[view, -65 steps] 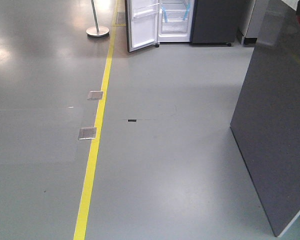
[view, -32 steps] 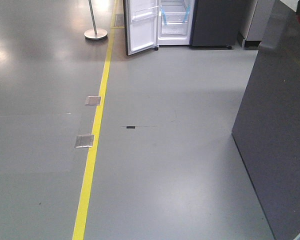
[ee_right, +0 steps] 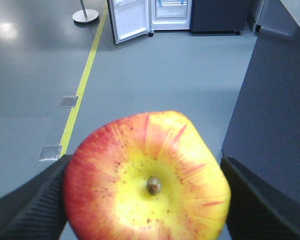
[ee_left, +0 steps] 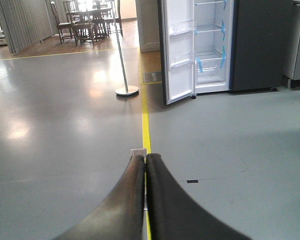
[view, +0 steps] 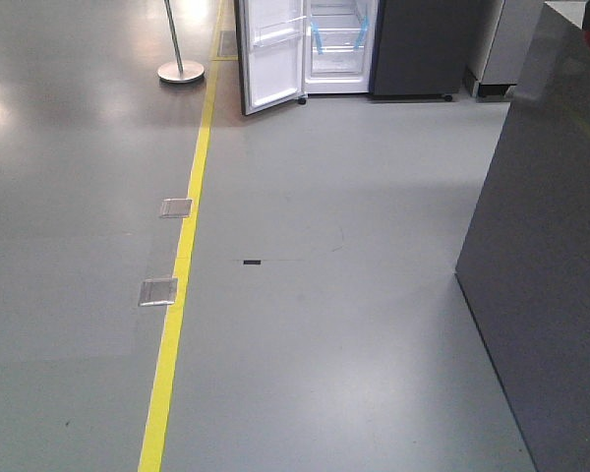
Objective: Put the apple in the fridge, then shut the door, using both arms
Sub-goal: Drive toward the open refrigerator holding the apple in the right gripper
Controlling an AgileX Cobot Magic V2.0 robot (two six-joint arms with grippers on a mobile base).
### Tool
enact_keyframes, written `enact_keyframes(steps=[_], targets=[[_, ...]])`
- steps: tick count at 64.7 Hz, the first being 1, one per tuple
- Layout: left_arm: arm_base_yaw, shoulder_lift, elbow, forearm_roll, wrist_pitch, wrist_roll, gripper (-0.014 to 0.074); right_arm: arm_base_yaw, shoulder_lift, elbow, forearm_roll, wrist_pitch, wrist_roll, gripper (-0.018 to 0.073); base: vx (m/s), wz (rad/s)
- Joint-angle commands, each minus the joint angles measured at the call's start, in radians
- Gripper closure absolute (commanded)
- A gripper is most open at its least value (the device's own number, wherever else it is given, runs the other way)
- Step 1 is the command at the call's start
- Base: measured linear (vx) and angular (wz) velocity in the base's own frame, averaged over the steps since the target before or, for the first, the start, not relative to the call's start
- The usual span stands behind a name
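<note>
Floor (view: 324,344): smooth grey, semi-gloss, throws back soft glare. Yellow line (view: 177,315) runs along it toward the fridge; two metal floor plates (view: 158,291) sit on its left edge. Dark matte counter (view: 541,256) panel stands close on the right.

Fridge (view: 423,44): far end of the room, well apart from the robot. Dark grey flat-sided body, white interior, clear shelves with blue tape strips (ee_left: 200,65). Door (view: 272,54) swung open to the left, white inner face with clear bins, foot resting near the yellow line.

Apple (ee_right: 147,175): clamped between the right fingers (ee_right: 37,205), stem dimple facing the wrist camera. Skin waxy, red streaks radiating over a yellow centre, fine speckles. Finger pads are black and ribbed and bear on opposite flanks. Left fingers (ee_left: 135,200): pressed together, nothing between them, curved black shells pointing at the open door.

Step in hand (judgement): transit to the fridge, apple carried.
- Keep clear of the counter edge on the right.
- Aim at the open compartment, not the door's edge.
- Keep squeeze steady; a round waxy skin can roll out if the pads loosen.
- Stop short enough that the right arm can reach a shelf and the left can get behind the door.
</note>
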Motion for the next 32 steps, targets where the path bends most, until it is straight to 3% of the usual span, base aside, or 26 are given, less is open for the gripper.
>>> enact_keyframes(steps=[1,32], targets=[[-0.003,-0.015,-0.017,0.000,-0.076,-0.011,0.0602,-0.001,-0.025,-0.030,0.001,-0.082,-0.004,0.0374,0.13,0.00],[-0.003,-0.015,-0.017,0.000,-0.076,-0.011,0.0602,-0.001,-0.025,-0.030,0.001,-0.081,-0.004,0.0374,0.13,0.02]])
